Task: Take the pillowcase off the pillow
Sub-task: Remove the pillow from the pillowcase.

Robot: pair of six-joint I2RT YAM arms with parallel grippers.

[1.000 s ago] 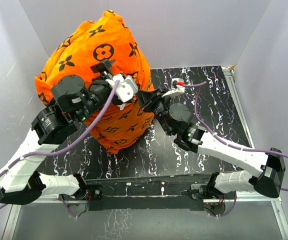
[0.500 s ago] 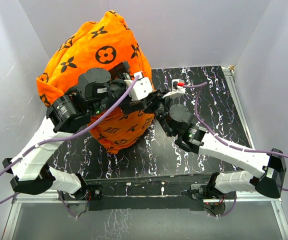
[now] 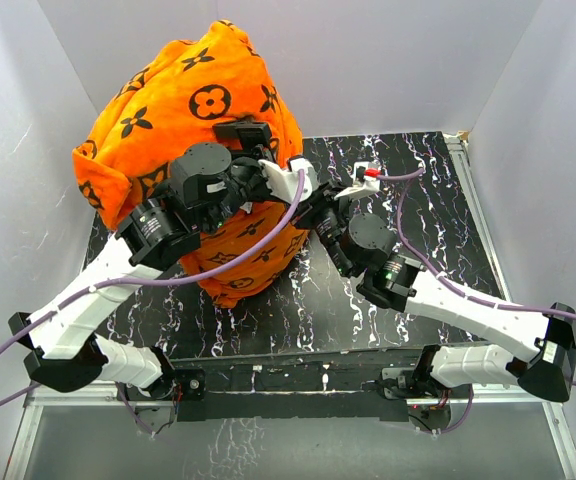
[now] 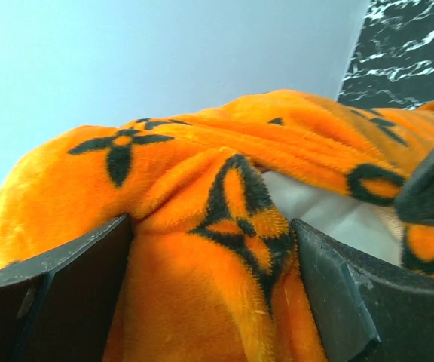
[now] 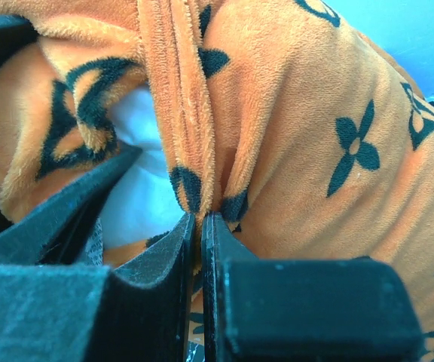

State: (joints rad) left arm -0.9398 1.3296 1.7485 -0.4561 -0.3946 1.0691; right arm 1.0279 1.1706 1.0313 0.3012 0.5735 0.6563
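- The right gripper (image 5: pixel 200 219) is pinched tight on a seam fold of the orange pillowcase (image 3: pixel 198 100).
- The left gripper (image 4: pixel 211 226), just to its left, stands wide apart, its fingers (image 4: pixel 66 294) straddling a bunched fold of the same cover.
- The white pillow (image 5: pixel 138 177) peeks out at the opening between the two grippers.
- The covered pillow stands at the far left of the black marbled table (image 3: pixel 438 220), near the left wall.

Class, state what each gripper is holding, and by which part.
Right gripper pinches the pillowcase by its hemmed opening edge. Left gripper straddles a pillowcase fold, jaws wide; whether it grips cannot be told.
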